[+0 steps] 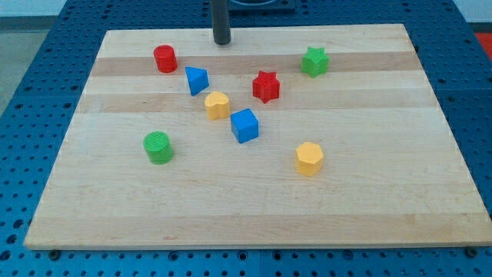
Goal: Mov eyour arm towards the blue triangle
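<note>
The dark rod comes down from the view's top edge, and my tip [222, 41] rests on the table [231, 215] close to its far edge, a little left of the middle. This arm has no end effector that opens or closes; it ends only in the plain rod, which holds nothing.

The blue triangle [197, 80] lies below my tip and slightly toward the view's left, near but apart from it, with bare wood between the two. The red cylinder [164, 58] stands to the upper left of the blue triangle, just beside it but not touching. The yellow heart-shaped block [217, 105] sits to the lower right of the triangle, close by, and the blue cube [244, 125] lies a little further along the same diagonal toward the view's lower right.

The red star [266, 85] is to the right of the triangle, near the centre of the table, and the green star [314, 61] lies beyond it toward the view's upper right. The green cylinder [158, 147] stands alone on the view's left side, well below the triangle. The yellow hexagonal block [309, 158] sits in the lower right part of the group, well apart from my tip.

The table is light wood and rests on a blue perforated surface [46, 69]
</note>
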### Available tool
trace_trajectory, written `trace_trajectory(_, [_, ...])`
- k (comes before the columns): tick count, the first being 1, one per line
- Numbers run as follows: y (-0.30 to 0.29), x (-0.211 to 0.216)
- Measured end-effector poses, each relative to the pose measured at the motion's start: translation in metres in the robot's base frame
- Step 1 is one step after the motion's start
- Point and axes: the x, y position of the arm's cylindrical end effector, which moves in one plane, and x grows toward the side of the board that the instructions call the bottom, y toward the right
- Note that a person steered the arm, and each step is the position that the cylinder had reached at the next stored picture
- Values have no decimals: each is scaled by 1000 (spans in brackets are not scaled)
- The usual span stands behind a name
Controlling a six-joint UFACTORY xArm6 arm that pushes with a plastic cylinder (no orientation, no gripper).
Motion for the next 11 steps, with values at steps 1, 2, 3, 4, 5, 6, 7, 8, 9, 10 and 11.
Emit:
trace_trajectory(1, [0, 0])
trace_trajectory(2, [0, 0])
trace_trajectory(3, [0, 0])
trace_trajectory(4, [0, -10])
trace_trajectory(5, [0, -26])
trace_trajectory(6, [0, -32])
trace_trajectory(7, [0, -31])
trace_trajectory(8, [6, 16])
trace_trajectory(9, [7, 32])
trace_trajectory(10, [7, 32])
trace_trajectory(11, [7, 61])
